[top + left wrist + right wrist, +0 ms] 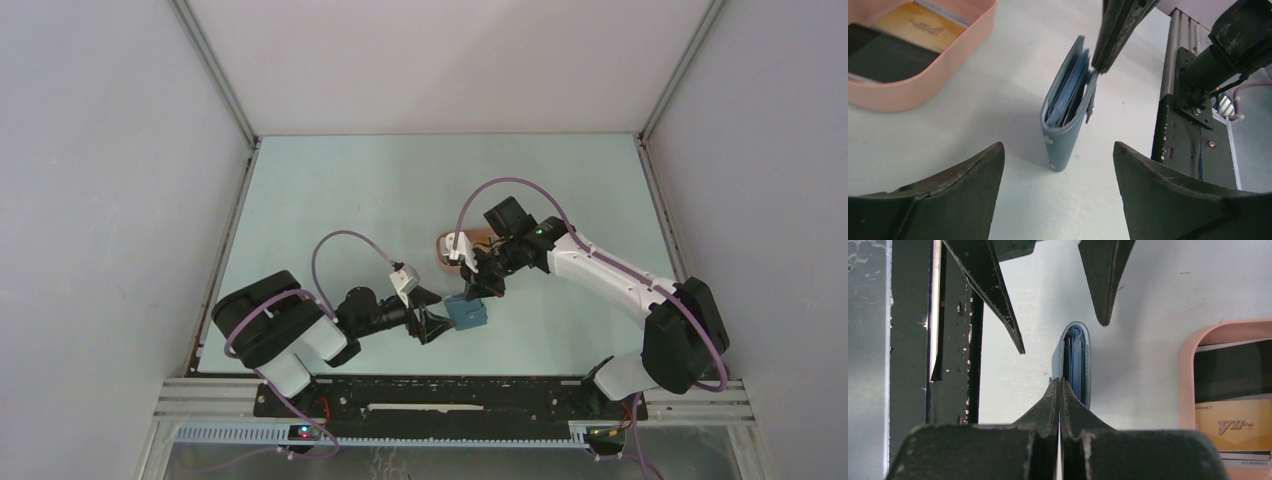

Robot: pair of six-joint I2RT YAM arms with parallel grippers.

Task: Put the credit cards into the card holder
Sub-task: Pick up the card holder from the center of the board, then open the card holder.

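The blue card holder is held up off the table, folded and slightly agape, with card edges showing inside. My right gripper is shut on its top edge at one flap. My left gripper is open and empty, and the holder is just ahead of its fingers. A black credit card and a gold credit card lie in the pink tray. Both also show in the right wrist view, black and gold.
The salmon-pink tray sits just behind the holder, its rim near in both wrist views. A black mounting rail runs along the table's near edge. White enclosure walls stand on three sides.
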